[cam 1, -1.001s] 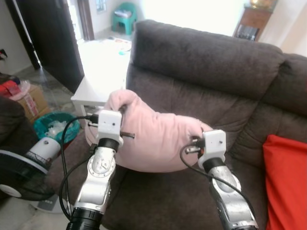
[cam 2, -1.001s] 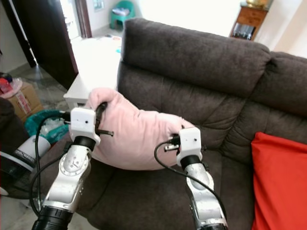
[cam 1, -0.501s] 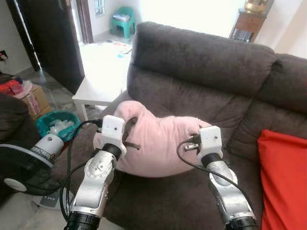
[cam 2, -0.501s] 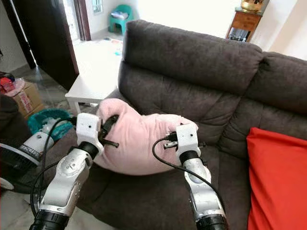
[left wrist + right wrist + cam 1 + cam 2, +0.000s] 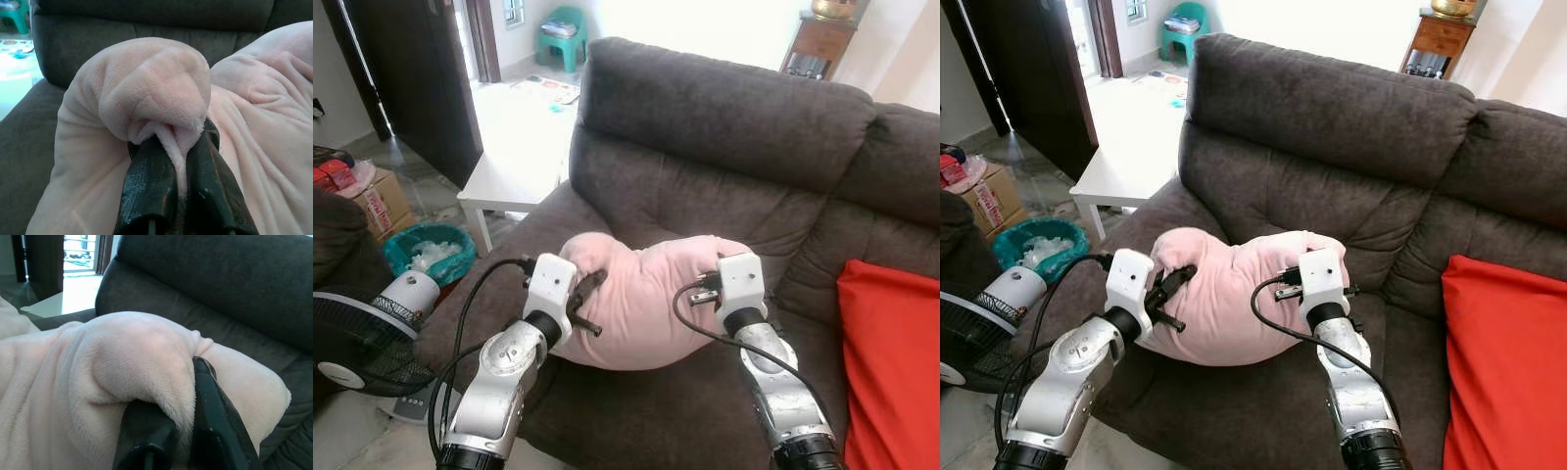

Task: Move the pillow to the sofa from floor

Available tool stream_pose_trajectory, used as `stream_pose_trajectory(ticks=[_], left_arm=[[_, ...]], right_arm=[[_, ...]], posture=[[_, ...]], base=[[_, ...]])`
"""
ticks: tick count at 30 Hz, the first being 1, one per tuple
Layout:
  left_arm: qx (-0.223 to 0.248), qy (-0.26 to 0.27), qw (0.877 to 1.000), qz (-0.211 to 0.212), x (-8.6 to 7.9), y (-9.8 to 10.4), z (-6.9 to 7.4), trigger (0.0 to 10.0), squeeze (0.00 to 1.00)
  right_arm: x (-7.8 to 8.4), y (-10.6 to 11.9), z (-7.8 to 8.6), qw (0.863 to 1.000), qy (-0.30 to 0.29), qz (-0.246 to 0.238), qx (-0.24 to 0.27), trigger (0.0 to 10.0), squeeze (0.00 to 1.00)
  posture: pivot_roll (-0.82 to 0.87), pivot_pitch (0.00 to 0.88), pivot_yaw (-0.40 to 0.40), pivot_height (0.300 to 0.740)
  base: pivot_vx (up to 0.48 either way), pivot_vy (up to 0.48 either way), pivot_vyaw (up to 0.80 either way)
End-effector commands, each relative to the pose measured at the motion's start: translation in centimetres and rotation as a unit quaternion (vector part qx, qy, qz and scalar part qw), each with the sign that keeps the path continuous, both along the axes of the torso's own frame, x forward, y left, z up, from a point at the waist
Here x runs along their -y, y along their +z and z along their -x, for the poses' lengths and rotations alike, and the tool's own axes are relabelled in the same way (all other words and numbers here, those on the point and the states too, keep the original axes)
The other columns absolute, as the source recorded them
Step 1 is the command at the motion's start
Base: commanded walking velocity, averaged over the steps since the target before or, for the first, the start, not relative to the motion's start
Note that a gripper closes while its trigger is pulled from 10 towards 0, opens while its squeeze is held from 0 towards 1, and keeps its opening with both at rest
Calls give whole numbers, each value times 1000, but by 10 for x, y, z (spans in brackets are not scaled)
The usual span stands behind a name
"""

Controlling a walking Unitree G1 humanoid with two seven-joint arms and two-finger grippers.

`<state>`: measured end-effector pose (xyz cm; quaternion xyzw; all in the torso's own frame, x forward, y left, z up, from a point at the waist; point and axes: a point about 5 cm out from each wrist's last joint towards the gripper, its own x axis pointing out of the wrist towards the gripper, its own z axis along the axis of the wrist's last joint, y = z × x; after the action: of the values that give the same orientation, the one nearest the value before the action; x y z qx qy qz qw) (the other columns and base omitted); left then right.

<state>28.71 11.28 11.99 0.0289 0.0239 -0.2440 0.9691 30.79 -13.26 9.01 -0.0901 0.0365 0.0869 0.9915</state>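
Left eye view: a pale pink pillow settles onto the seat of a dark brown sofa, carried there between both arms. A second ago it hung higher, against the backrest; now its underside appears to rest on the cushion, though the contact line is hidden by its own bulk. The left gripper is clamped on a bunched fold at the pillow's left end, its fingers pinching plush fabric between them. The right gripper likewise pinches a fold at the right end, beside the seam between seat sections. A red cushion lies well apart at the sofa's right. Off the left armrest stand a white worktop, a teal bin and a floor fan. With the pillow lowered, the move looks nearly done: what is left, by this judgement, is to let go at both ends and draw the arms back without dragging the fabric along.
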Motion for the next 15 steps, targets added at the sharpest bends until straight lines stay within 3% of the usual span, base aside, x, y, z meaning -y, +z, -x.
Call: stream_pose_trajectory(ticks=[1,2,3,4,5,15], left_arm=[[21,-101,995,11,40,11,7,10000,0],[18,-103,994,10,41,10,7,10000,0],[17,-103,994,10,41,10,8,10000,0],[16,-103,995,10,41,10,8,10000,0],[14,-102,995,9,40,8,8,10000,0],[8,-94,996,-2,39,1,9,10000,0]], right_arm=[[-36,16,-3,996,86,-1,31,10000,0],[-37,16,-3,995,91,1,29,10000,67],[-37,15,-3,995,93,3,28,10000,67],[-37,15,-3,995,95,4,27,10000,647],[-38,15,-3,995,100,3,26,10000,1000],[-38,13,-2,994,109,17,20,10000,1000]], posture=[[148,0,-117,740],[149,0,-118,740],[149,0,-118,740],[149,0,-118,740],[149,0,-119,740],[146,0,-121,740]], base=[[0,0,0],[0,0,0],[0,0,0],[0,0,0],[0,0,0],[0,0,0]])
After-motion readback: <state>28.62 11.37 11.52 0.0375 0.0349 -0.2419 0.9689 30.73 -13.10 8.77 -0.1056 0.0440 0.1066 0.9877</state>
